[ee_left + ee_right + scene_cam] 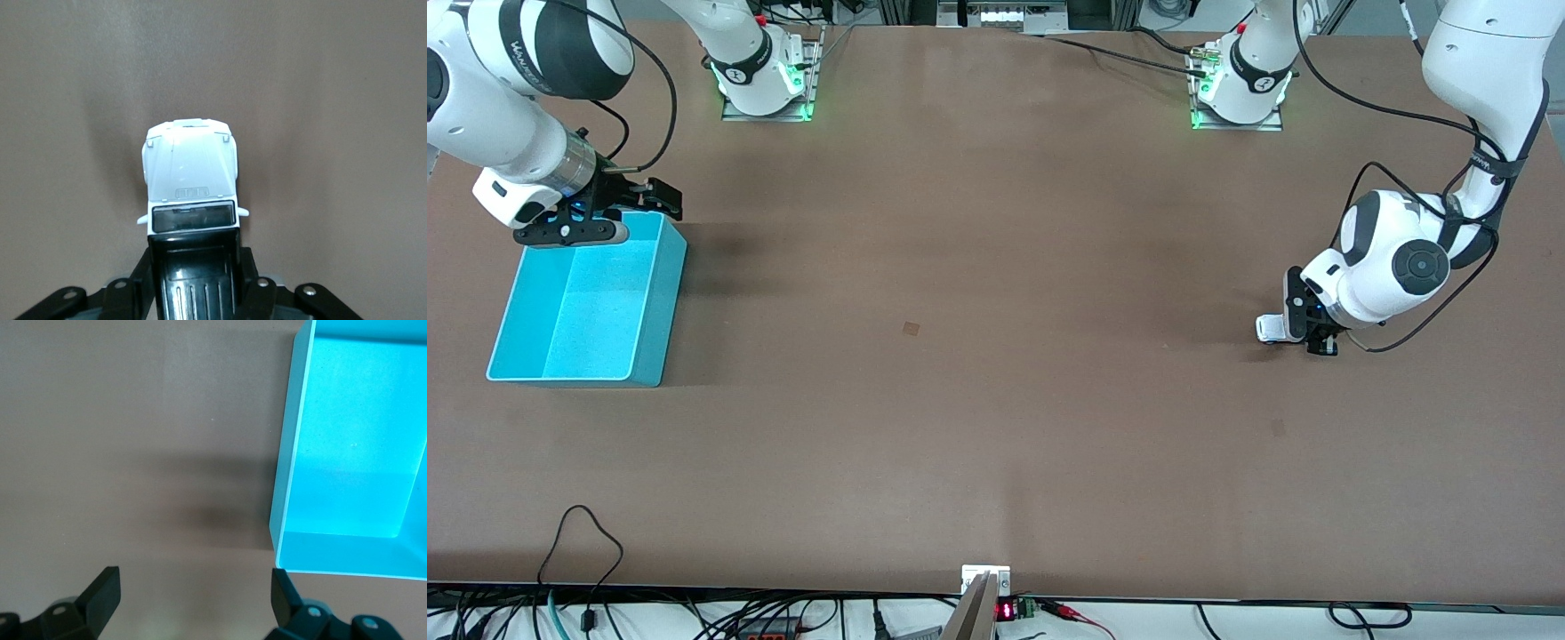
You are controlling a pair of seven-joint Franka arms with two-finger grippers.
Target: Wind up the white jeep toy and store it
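Near the left arm's end of the table | white jeep toy (black roof, dark windshield) pinched by left gripper | right gripper spread wide, holding nothing, over cyan bin corner | "WANDELBOTS"-like arm lettering, partly readable.

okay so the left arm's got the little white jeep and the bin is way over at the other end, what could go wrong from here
1. The left gripper is shut on only the rear of the white jeep toy, its hood sticking out free, so it might twist or slip loose.
2. The cyan bin sits at the right arm's end of the table, a long carry.
3. The right gripper hangs open over the bin's rim, so the arms could crowd each other there.
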